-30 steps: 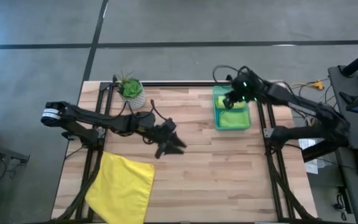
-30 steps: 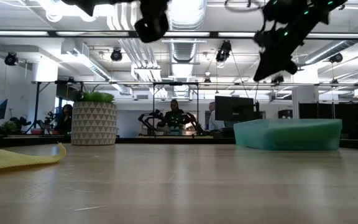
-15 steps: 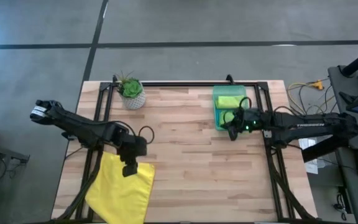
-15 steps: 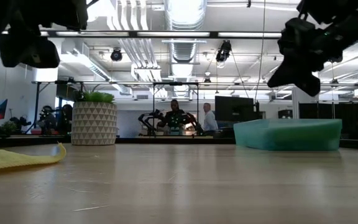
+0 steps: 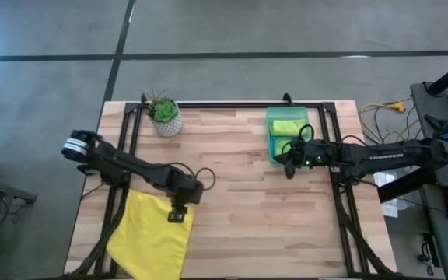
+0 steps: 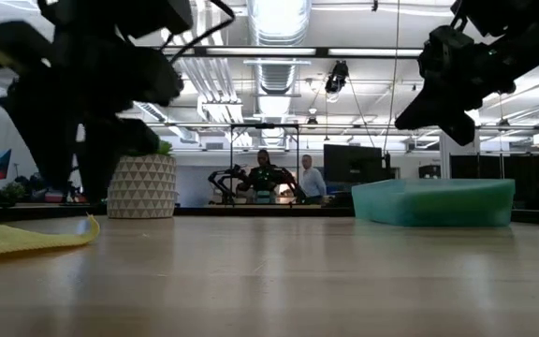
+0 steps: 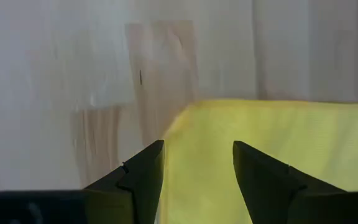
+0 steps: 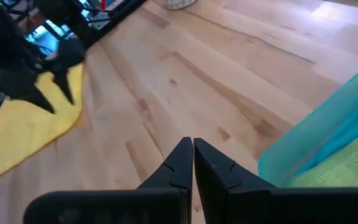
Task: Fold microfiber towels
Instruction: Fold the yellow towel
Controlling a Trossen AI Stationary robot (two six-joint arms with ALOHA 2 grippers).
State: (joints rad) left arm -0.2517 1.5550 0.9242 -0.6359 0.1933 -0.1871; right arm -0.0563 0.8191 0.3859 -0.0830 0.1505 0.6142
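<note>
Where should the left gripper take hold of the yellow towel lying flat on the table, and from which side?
Probably at the yellow towel's far corner nearest the table's middle, coming straight down from above. The cloth lies flat, so only an edge or corner offers a pinch. The open left gripper hovers right over that corner, its fingers straddling the edge.

White lettering on the right arm — too small to read

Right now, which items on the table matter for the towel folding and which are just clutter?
Job:
- yellow towel, flat at the near left corner
- lime green towels in the green bin

Lying about:
- potted plant at the far left
</note>
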